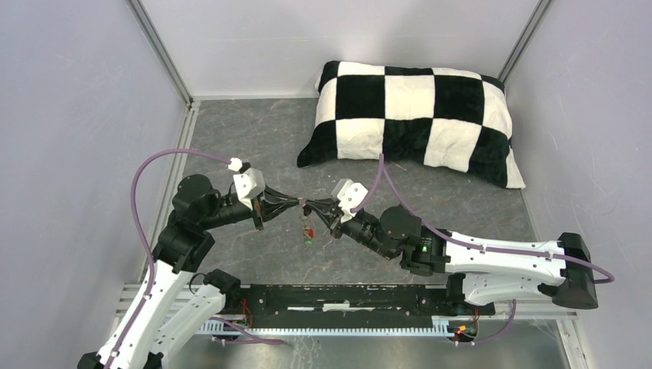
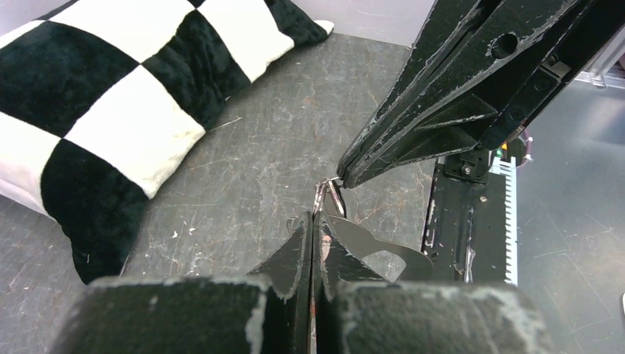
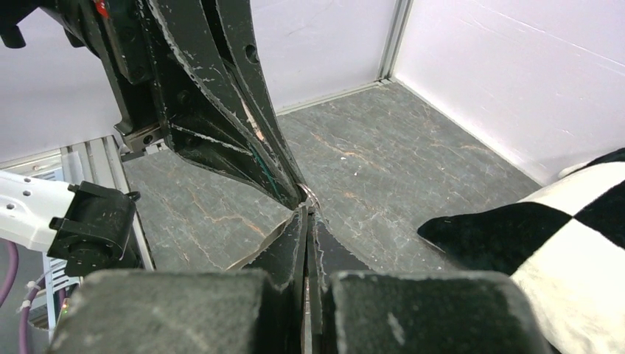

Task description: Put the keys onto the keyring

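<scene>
My two grippers meet tip to tip above the floor's middle. My left gripper (image 1: 296,203) (image 2: 315,221) is shut on the keyring's flat grey-brown fob (image 2: 416,256), which sticks out to the right of its fingers. A small metal loop (image 2: 329,195) (image 3: 309,196) sits at the fob's top. My right gripper (image 1: 313,206) (image 3: 306,214) is shut on that loop. In the top view, small keys hang just below the tips, one with a red tag (image 1: 306,230) and one with a green tag (image 1: 308,241). The black-tagged key shows just below the tips.
A black-and-white checked pillow (image 1: 415,119) lies at the back right. Grey walls close off the back and sides, with metal posts in the corners. A black rail (image 1: 346,301) runs along the near edge between the arm bases.
</scene>
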Available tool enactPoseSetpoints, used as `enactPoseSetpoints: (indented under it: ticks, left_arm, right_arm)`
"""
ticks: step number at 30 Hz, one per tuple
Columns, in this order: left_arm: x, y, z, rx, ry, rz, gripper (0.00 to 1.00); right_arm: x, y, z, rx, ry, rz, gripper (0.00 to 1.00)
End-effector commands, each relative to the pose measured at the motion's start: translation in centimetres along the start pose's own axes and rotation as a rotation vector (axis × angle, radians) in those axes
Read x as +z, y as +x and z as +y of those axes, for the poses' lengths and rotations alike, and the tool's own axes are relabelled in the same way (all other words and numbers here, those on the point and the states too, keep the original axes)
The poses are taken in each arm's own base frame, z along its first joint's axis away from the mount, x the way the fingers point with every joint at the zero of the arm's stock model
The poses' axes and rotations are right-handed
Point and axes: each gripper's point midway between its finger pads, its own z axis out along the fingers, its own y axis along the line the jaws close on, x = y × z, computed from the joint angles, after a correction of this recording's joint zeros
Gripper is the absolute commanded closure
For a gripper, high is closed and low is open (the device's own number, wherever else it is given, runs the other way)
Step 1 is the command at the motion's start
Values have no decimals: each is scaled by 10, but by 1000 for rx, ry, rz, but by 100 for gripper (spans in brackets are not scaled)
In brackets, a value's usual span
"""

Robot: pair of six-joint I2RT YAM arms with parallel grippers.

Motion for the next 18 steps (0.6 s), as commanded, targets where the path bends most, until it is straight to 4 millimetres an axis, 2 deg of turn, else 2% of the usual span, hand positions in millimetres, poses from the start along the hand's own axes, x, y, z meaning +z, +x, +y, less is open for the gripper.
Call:
enactPoseSetpoints:
  ticks: [1,9,18]
  left_arm:
    - [-2,-14,-7,85,52,-21,98]
    - [-7,-13,-31,123,186,-7,98]
    - [-12,-16,-45,129,259,-3,98]
  right_arm:
    - [-1,-20,5,-9,-35,-63,99]
    - [-5,-16,5,-51,-48,-44,99]
    - [-14,-16,18,-130,-155,-54,100]
